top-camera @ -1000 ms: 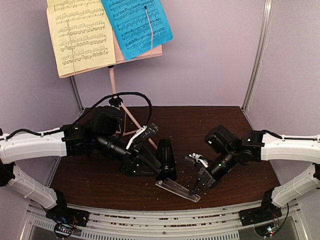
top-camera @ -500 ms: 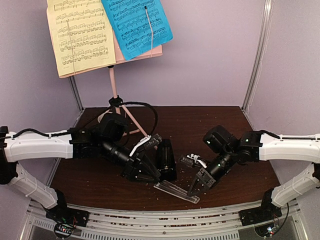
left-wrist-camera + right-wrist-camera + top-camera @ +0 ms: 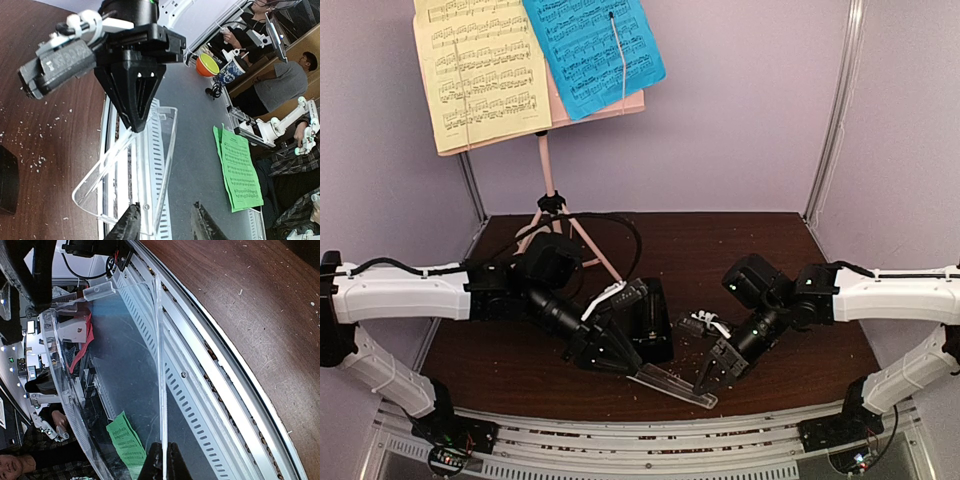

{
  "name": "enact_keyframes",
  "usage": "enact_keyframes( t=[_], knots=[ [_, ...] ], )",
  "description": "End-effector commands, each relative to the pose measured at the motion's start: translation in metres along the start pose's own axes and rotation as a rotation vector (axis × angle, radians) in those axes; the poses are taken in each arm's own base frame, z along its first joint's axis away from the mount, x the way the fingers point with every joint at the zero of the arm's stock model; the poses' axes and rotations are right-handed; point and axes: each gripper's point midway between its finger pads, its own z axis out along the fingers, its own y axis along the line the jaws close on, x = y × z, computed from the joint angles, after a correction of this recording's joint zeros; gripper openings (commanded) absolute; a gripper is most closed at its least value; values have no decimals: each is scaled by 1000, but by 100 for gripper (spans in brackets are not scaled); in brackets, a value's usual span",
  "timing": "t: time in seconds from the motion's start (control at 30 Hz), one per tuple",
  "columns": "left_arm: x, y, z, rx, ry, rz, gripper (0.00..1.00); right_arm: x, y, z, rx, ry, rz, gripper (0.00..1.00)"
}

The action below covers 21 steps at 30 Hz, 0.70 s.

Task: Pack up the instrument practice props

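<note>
Where the clear cover (image 3: 672, 385) is: held in the air above the near edge of the counter (image 3: 720, 250), just in front of the black metronome (image 3: 652, 322).
Long axis: slanting across the front, with the left end farther back and the right end nearest the rail.
Right tool (image 3: 705, 378): closed tight, pinching the cover's thin wall at its right end.
Left tool (image 3: 165, 222): jaws narrowly apart astride the cover's left end; contact unclear.
Stand (image 3: 548, 170): upright at back-left, carrying a yellow page (image 3: 480, 70) and a blue page (image 3: 590, 50).

On the table (image 3: 740, 235), music stand (image 3: 547, 165) back left, pages (image 3: 480, 70) on it, metronome (image 3: 650, 318) mid-table; cover (image 3: 672, 384) held in the air before it
</note>
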Motion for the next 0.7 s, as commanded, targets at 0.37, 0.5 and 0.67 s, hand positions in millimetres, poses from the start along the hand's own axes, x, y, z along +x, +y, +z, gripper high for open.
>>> enact_keyframes(
  t=[0.37, 0.5, 0.67],
  knots=[
    [13, -4, 9, 50, 39, 10, 29, -8, 7, -1, -3, -13, -28, 0],
    [16, -4, 10, 50, 53, 9, 26, -8, 8, -2, -4, -15, -31, 0],
    [18, -4, 10, 49, 62, 5, 25, -8, 8, -1, -5, -11, -29, 0]
  ],
)
